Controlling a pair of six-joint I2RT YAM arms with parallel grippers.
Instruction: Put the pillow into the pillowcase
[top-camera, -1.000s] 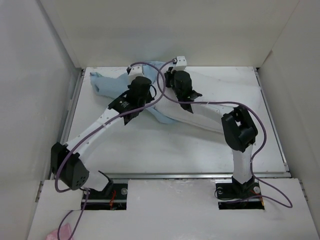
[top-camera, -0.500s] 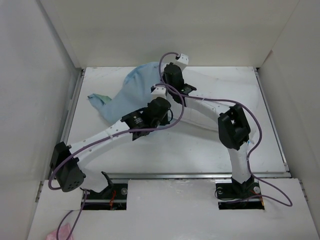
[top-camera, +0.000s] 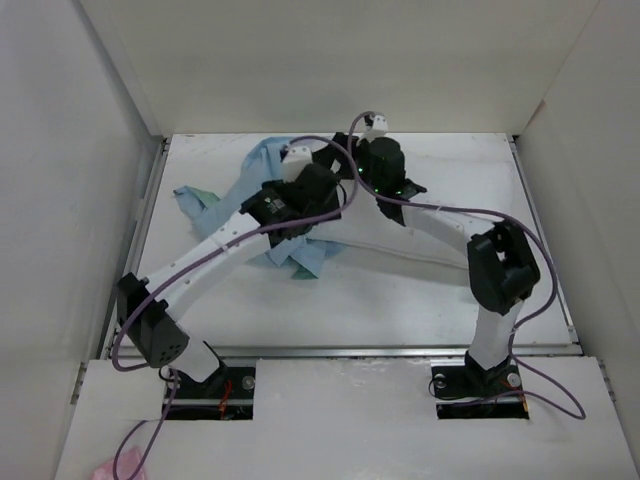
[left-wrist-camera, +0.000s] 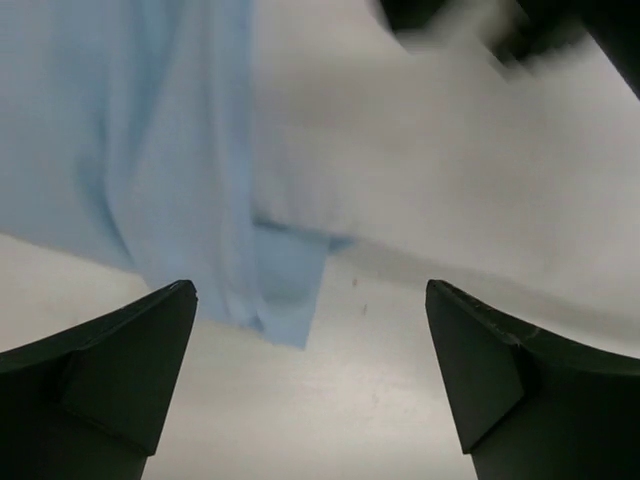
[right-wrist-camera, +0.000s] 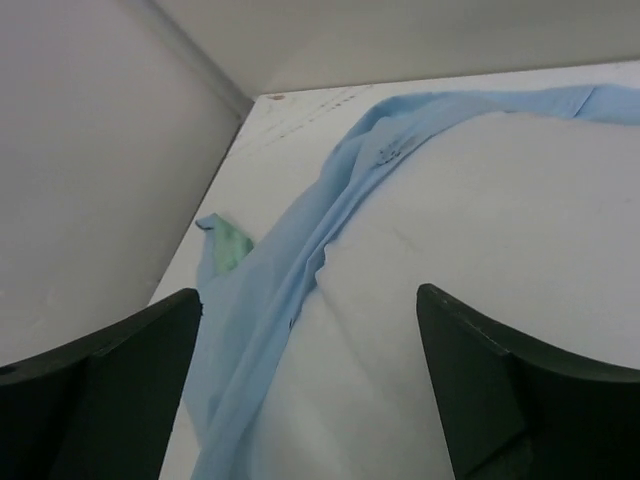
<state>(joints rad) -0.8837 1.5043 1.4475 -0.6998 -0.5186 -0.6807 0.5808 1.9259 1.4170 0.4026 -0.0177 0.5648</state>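
Observation:
The white pillow (top-camera: 385, 235) lies across the middle of the table, partly under both arms. The light-blue pillowcase (top-camera: 245, 180) is bunched over the pillow's left end, with a fold trailing toward the front (top-camera: 300, 255). My left gripper (top-camera: 305, 205) hovers over that fold. In its wrist view it (left-wrist-camera: 310, 290) is open and empty, the pillowcase (left-wrist-camera: 170, 150) hanging at upper left and the pillow (left-wrist-camera: 450, 170) at right. My right gripper (top-camera: 385, 165) sits above the pillow's far side, open (right-wrist-camera: 308, 292) and empty, with the pillow (right-wrist-camera: 480, 200) and pillowcase (right-wrist-camera: 290, 260) below it.
White walls close in the table (top-camera: 330, 310) on the left (top-camera: 80, 200), back and right. A metal rail (top-camera: 350, 350) runs along the near edge. Purple cables (top-camera: 330, 215) loop over both arms. A greenish corner of the pillowcase (right-wrist-camera: 232, 243) points at the left wall.
Both grippers went from shut to open and let go of the pillowcase, which dropped into a bunched heap. The left gripper swung back toward the far left; the right forearm shifted right.

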